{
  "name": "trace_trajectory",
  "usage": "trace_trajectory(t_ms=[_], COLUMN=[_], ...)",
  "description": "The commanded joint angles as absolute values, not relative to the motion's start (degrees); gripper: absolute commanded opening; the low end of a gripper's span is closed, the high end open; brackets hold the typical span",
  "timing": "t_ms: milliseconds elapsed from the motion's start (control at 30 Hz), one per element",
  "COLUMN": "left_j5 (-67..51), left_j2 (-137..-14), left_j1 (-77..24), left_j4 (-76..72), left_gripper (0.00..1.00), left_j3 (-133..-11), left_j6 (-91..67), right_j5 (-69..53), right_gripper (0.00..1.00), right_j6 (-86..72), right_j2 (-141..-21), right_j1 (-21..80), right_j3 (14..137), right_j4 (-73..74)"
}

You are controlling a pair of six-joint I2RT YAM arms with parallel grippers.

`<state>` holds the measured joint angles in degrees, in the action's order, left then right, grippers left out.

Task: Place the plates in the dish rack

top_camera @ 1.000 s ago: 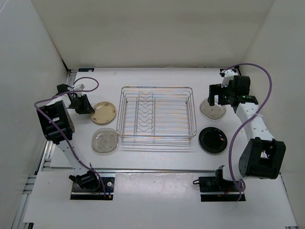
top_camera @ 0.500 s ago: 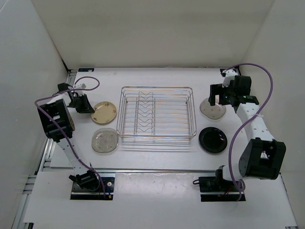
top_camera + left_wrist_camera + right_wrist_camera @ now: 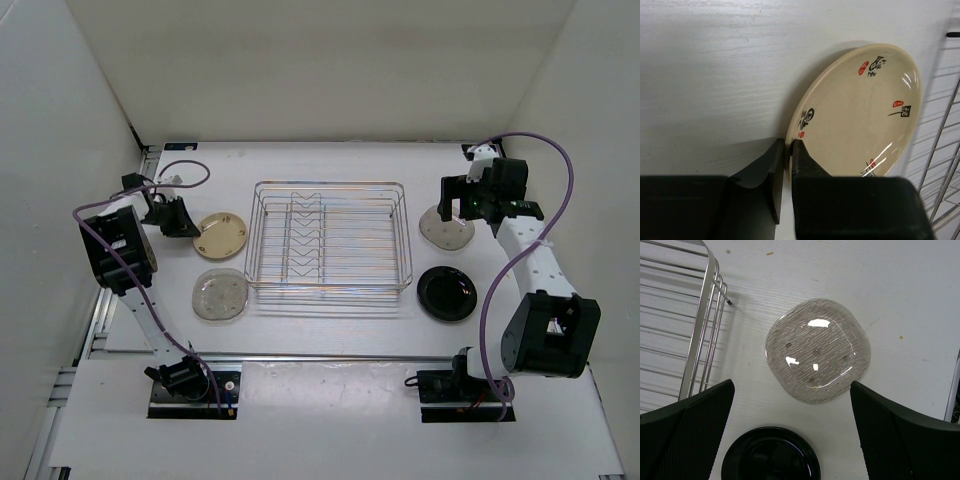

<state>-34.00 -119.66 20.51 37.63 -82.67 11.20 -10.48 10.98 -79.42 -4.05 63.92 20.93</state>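
Observation:
The tan-yellow plate lies left of the dish rack. My left gripper is shut on its left rim. The wrist view shows its fingers pinching the edge of this plate, which bears red and black marks. A speckled beige plate sits nearer to me. Right of the rack lie a pale translucent plate and a glossy black plate. My right gripper hovers open over the pale plate, with the black plate below it.
The chrome wire rack holds no plates, and its zigzag prongs run down the middle. Its corner shows at the left of the right wrist view. White walls enclose the table on three sides.
The left jaws have closed onto the tan-yellow plate's rim. The right arm and all the plates stay where they were.

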Motion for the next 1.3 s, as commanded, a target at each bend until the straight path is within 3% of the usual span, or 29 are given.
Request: trace_trajectory(t_ms=[0,267,600,1067,1267], left_j5=[-32.4,-27.2,-9.2,16.9,21.3], left_j2=[-117.7,-112.9,-106.1,-96.7,-97.4], left_j1=[21.5,22.6,10.9,-20.0,-29.5], left_j4=[40.0,47.1,49.7,38.4,36.6], left_gripper=[0.10,0.10,0.10,0.10,0.10], left_j3=[-85.7,-101.9,-120.1,-110.1,-109.6], left_j6=[13.5,13.5,23.5,52.7,62.5], right_j5=[-10.5,-10.5,-11.6,-11.6,-12.1], right_gripper=[1.00,1.00,1.00,1.00,1.00], right_j6=[11.5,11.5,11.5,11.5,11.5], right_j2=[-77.7,-77.7,-77.7,-78.2,-78.7], right_j1=[-4.8,-4.8,-4.8,-4.8,-4.8], right_j3=[64.1,64.1,64.1,64.1,64.1], right_j4=[19.6,19.6,19.6,19.6,19.6])
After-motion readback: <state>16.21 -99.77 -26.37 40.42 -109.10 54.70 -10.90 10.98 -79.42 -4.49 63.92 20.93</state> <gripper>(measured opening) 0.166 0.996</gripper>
